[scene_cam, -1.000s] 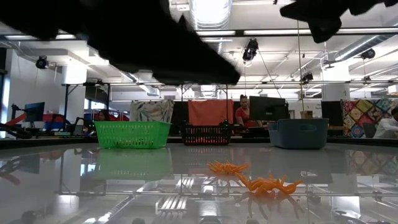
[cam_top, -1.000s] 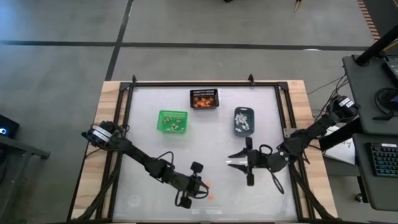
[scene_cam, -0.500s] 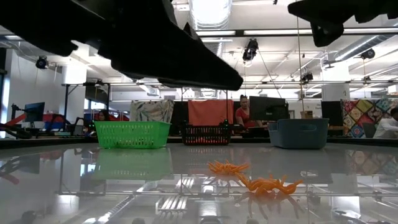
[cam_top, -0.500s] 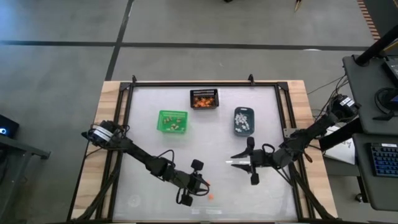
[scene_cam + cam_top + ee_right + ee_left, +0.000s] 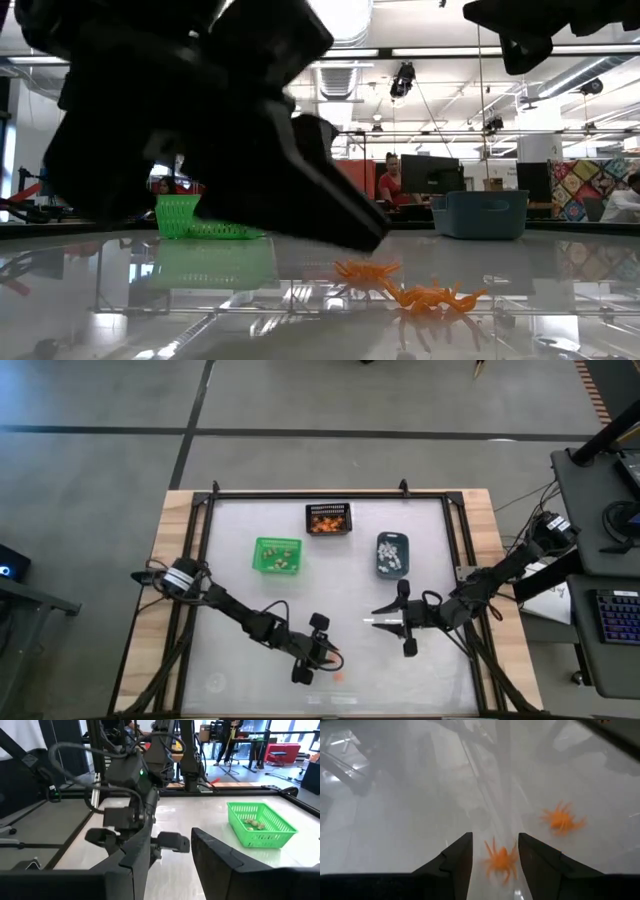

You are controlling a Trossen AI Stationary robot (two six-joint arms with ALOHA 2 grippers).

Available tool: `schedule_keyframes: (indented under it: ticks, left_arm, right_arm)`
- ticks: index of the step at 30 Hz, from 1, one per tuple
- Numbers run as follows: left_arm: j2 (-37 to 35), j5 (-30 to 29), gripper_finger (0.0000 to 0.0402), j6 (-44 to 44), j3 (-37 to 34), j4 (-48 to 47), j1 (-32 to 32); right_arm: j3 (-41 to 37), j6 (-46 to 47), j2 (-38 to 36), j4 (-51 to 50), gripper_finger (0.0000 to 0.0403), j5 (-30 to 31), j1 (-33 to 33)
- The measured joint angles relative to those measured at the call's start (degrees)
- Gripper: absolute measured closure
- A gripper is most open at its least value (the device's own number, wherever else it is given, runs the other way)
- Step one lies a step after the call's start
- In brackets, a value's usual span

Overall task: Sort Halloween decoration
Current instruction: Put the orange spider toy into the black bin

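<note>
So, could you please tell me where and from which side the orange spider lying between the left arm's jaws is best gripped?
Probably by its round body, from straight above. The orange spider lies flat on the table, its thin legs splayed outward, so only the body gives the left gripper something solid; its open jaws already flank it. The second spider lies clear of them.

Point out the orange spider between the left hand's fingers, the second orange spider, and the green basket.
orange spider between the fingers (image 5: 500, 860), left wrist view, on its body.
second orange spider (image 5: 561, 819), left wrist view, on its body.
green basket (image 5: 277, 555), high view, on its middle.
</note>
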Motion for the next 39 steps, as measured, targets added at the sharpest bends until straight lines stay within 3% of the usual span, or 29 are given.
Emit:
schedule_keyframes:
  ticks: [13,27,39]
  left_arm:
    - [2.34,0.2,0.0261,-0.43,0.11,0.28,0.09]
    - [2.34,0.35,0.0342,-0.43,0.04,0.15,0.09]
    - [1.96,0.19,0.0352,-0.43,0.02,-0.11,0.11]
  right_arm:
    - [0.0,0.55,0.0,-0.19,0.027,0.09,0.0]
    - [0.0,0.64,0.0,-0.21,0.0271,0.15,0.0]
    - [0.0,1.14,0.0,-0.21,0.027,0.15,0.0]
